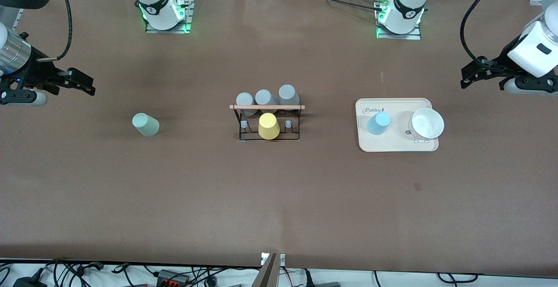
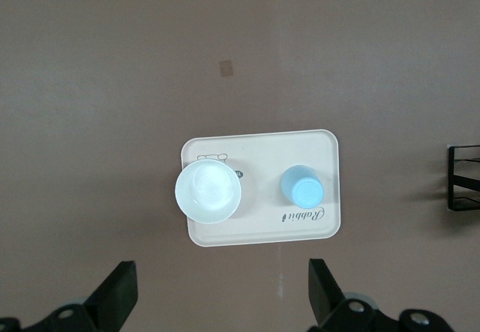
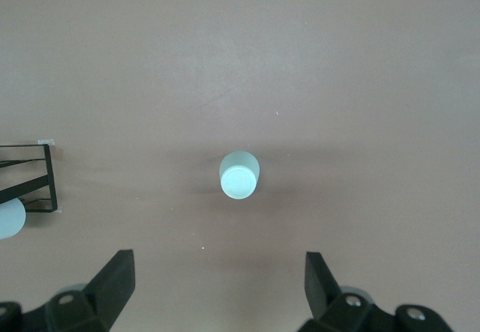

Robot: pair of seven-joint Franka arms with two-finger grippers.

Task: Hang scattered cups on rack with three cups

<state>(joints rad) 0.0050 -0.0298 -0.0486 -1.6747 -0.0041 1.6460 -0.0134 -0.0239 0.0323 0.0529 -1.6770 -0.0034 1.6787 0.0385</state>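
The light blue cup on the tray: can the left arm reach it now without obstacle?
Probably yes. The light blue cup stands apart from the white bowl on the tray, and the open left gripper has nothing between.

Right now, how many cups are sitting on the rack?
4: three grey cups in a row behind the rack's wooden rod, and one yellow cup on the side nearer the front camera. None seems hidden.
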